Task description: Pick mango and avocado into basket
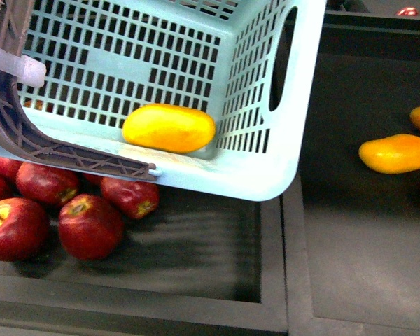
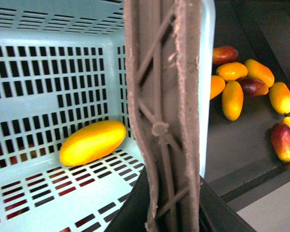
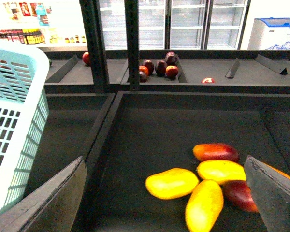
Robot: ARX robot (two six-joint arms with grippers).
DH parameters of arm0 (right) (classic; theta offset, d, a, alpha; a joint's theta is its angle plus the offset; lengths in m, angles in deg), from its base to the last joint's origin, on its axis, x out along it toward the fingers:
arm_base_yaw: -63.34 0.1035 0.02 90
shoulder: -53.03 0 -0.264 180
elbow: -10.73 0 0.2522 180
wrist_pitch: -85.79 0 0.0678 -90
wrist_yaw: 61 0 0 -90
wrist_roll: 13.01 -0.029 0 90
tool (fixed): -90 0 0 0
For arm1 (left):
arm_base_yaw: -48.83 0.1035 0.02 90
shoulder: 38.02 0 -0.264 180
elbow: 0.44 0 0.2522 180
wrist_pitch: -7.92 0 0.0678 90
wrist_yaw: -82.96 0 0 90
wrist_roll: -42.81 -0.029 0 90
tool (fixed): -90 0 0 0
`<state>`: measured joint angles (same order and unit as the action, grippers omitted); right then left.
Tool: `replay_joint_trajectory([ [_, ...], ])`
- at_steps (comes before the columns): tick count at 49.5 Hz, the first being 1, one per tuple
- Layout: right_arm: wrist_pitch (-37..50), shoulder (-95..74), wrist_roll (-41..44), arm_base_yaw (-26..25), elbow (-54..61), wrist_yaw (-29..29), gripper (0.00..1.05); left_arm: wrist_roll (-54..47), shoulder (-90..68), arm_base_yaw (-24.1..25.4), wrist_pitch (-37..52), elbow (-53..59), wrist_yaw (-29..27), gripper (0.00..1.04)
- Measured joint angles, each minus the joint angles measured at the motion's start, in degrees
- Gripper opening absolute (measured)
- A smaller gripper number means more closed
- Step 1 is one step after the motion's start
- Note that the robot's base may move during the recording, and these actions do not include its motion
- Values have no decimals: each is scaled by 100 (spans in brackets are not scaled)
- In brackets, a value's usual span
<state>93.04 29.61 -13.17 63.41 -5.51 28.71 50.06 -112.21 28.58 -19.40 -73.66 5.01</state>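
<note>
The pale teal basket point(image 1: 259, 168) hangs tilted above the left bin. One yellow-orange mango point(image 1: 168, 127) lies inside it against the lower wall, also visible in the left wrist view as the mango point(image 2: 93, 142). My left gripper point(image 2: 164, 212) is shut on the basket's brown arched bar point(image 2: 162, 121). My right gripper point(image 3: 164, 200) is open, its fingers point(image 3: 53, 203) spread wide above loose mangoes point(image 3: 171, 183) in the right bin, touching none. The basket's wall point(image 3: 14, 121) shows at the edge of the right wrist view. The avocado is out of view.
Red apples point(image 1: 49, 210) lie in the dark bin under the basket. A raised divider point(image 1: 290, 266) separates it from the right bin, which holds yellow and red-blushed mangoes point(image 1: 395, 152). Further shelf bins with dark red fruit point(image 3: 159, 67) and metal uprights point(image 3: 130, 43) stand behind.
</note>
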Motion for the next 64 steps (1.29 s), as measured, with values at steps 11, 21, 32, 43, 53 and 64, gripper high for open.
replay_joint_trajectory([
  [11,-4,-9,0,0,31,15,97,20,0,2,0,0,20,8],
  [21,-4,-11,0,0,37,13,97,-2,7,26,11,0,-81,8],
  [32,-9,4,0,0,48,15,97,-13,50,26,15,-7,-55,8],
  [43,-9,7,0,0,44,17,97,46,46,22,11,-7,-2,8],
  [53,-11,2,0,0,42,20,97,9,48,28,11,-7,-66,8],
  [64,-11,2,0,0,39,24,97,13,46,37,11,-4,-142,8],
])
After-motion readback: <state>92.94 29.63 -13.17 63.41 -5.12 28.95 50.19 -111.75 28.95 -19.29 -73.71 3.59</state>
